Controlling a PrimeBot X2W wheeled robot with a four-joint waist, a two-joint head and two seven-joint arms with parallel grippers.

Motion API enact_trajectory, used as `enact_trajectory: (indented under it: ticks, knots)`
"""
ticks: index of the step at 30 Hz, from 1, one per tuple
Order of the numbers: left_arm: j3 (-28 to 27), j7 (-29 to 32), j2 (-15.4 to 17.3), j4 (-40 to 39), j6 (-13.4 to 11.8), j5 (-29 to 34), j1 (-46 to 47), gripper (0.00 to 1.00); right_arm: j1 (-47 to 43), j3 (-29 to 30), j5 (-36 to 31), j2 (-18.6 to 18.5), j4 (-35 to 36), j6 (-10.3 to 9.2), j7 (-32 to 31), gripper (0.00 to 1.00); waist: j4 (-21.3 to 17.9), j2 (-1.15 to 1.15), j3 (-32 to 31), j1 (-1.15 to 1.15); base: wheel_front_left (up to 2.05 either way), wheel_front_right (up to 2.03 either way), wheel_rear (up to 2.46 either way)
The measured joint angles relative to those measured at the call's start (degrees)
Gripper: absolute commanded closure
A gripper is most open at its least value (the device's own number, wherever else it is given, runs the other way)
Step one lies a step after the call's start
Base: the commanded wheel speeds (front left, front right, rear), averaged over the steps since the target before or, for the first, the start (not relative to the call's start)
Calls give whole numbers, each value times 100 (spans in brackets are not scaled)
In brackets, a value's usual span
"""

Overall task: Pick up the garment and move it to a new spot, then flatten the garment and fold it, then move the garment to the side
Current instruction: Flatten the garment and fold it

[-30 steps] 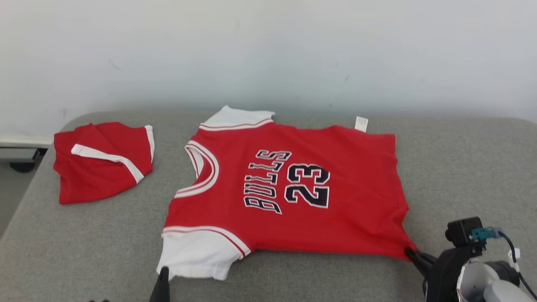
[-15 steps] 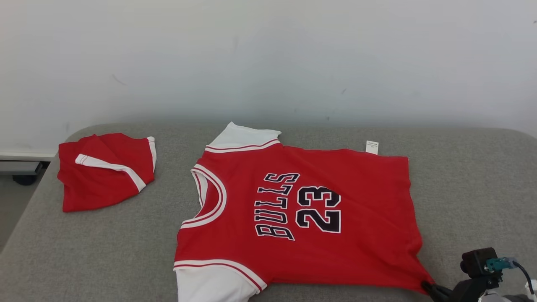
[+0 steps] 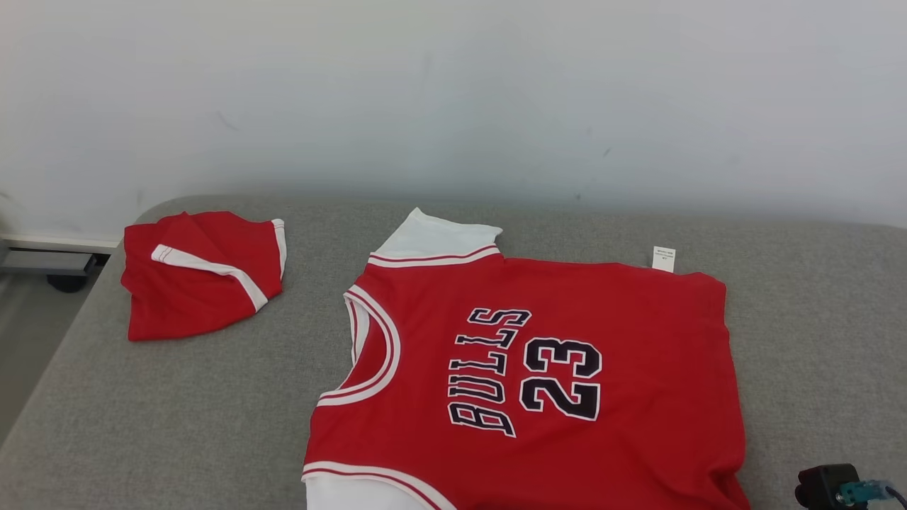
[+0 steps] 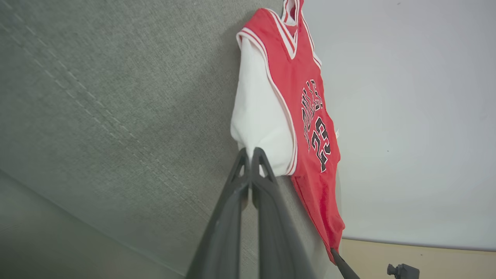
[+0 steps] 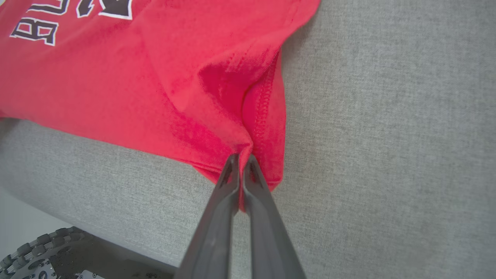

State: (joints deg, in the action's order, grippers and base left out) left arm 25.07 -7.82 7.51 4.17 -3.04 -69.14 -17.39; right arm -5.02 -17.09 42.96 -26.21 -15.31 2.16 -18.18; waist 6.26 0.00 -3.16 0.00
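The garment [image 3: 538, 333] is a red "BULLS 23" jersey with white sleeves, lying face up and spread flat on the grey cushion [image 3: 177, 411]. In the left wrist view my left gripper [image 4: 248, 151] is shut, its tips pinching the lower edge of the near white sleeve [image 4: 259, 116]. My right gripper [image 5: 240, 157] is shut on the near corner of the red hem [image 5: 263, 116], and the fabric puckers into the fingertips. The right arm's wrist camera [image 3: 829, 489] pokes up at the head view's bottom right corner.
A second red piece with white trim [image 3: 202, 273] lies folded at the cushion's far left. A pale wall [image 3: 453, 92] runs behind the cushion. The cushion's front edge [image 5: 77, 224] is close under the right gripper, with a toothed dark part [image 5: 23, 263] below it.
The jersey has slid toward me relative to the folded red piece, pulled by both grippers. The head view has shifted, and both grippers have dropped below its bottom edge.
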Motion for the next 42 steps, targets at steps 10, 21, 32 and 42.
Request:
enact_trajectory:
  ticks: [10,21,32,42]
  knots:
    - [-68,408,416,-835,-86,-281,-570,100,-431,136,165,-34,578,-224,-57,100,50,0,64,0,0,0,0]
    - [-197,528,330,-1357,-259,-367,-429,100,-624,255,333,-34,1209,-328,-75,100,-51,0,119,1,0,0,0]
    - [-438,597,204,-1395,-399,-326,454,100,-447,448,610,16,1649,-376,-153,100,-203,0,155,1,0,0,0]
    - [-628,671,78,-945,-408,-238,1305,100,98,474,748,227,1701,-424,-250,100,-300,0,248,1,0,0,0]
